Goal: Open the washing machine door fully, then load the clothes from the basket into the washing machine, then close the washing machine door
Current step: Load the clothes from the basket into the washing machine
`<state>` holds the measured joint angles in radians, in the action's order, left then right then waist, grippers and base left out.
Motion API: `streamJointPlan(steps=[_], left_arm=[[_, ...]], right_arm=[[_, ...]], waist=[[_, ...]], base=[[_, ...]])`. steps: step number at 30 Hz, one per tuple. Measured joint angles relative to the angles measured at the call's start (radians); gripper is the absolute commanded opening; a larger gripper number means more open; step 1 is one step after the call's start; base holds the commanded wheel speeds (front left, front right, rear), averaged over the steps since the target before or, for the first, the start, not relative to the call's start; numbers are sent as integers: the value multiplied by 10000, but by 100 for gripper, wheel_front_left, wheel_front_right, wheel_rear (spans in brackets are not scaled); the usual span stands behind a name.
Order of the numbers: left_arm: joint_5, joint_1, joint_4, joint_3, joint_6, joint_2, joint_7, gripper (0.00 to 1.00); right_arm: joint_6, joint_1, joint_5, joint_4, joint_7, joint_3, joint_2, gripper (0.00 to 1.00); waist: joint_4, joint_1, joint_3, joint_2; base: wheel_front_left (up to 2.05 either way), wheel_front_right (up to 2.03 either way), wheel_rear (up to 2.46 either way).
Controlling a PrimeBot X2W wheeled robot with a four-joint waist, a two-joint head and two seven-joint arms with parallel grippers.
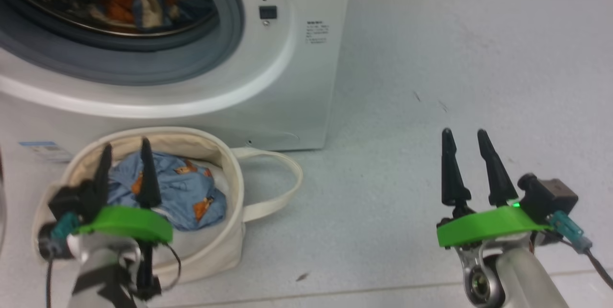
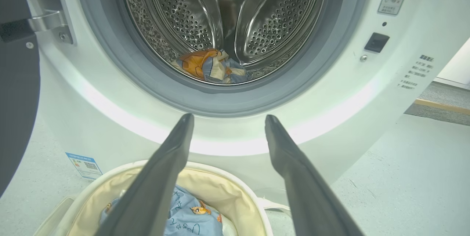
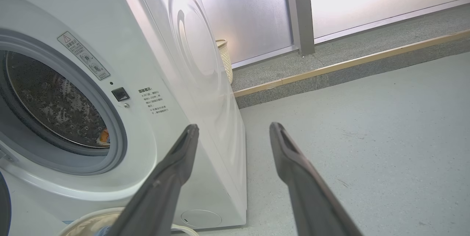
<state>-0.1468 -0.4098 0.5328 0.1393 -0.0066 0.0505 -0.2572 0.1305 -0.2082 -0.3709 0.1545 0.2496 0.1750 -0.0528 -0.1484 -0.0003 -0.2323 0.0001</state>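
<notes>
The white washing machine (image 1: 268,92) stands with its mouth uncovered. Its door (image 2: 14,93) is swung out at the left edge of the left wrist view. One bundle of the clothes (image 2: 209,66) lies in the steel drum (image 2: 191,12), also seen in the head view (image 1: 139,1). The cream basket (image 1: 232,188) sits on the floor before the washer, holding a light-blue garment (image 1: 187,193) (image 2: 189,215). My left gripper (image 1: 125,147) (image 2: 227,120) hangs open above the basket, holding nothing. My right gripper (image 1: 464,133) (image 3: 233,127) stands open over bare floor to the right of the washer.
A blue label sticker (image 2: 83,165) is on the washer's lower front. The basket's loop handle (image 1: 282,178) lies on the floor towards the right. A raised grey step with a wooden edge (image 3: 349,61) and a woven bin (image 3: 224,60) stand beyond the washer.
</notes>
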Motion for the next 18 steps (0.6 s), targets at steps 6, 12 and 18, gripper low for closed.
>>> streamJointPlan(steps=[6, 12, 18], left_arm=[[-464, 1135, -314, -249, -207, -151, 0, 100], [-376, 2373, -1310, -1659, 58, -142, 2, 100], [-253, 2825, -1942, -2190, 345, -125, 2, 100]], right_arm=[[0, 459, 0, 46, 0, -40, 0, 100], [0, 909, -4, 56, 0, 56, 2, 100], [0, 1295, -79, 81, 0, 94, 4, 100]], waist=[[365, 2, 662, 0], [689, 1, 1342, 0], [960, 3, 1673, 0]], base=[[0, 0, 0], [0, 0, 0], [0, 0, 0]])
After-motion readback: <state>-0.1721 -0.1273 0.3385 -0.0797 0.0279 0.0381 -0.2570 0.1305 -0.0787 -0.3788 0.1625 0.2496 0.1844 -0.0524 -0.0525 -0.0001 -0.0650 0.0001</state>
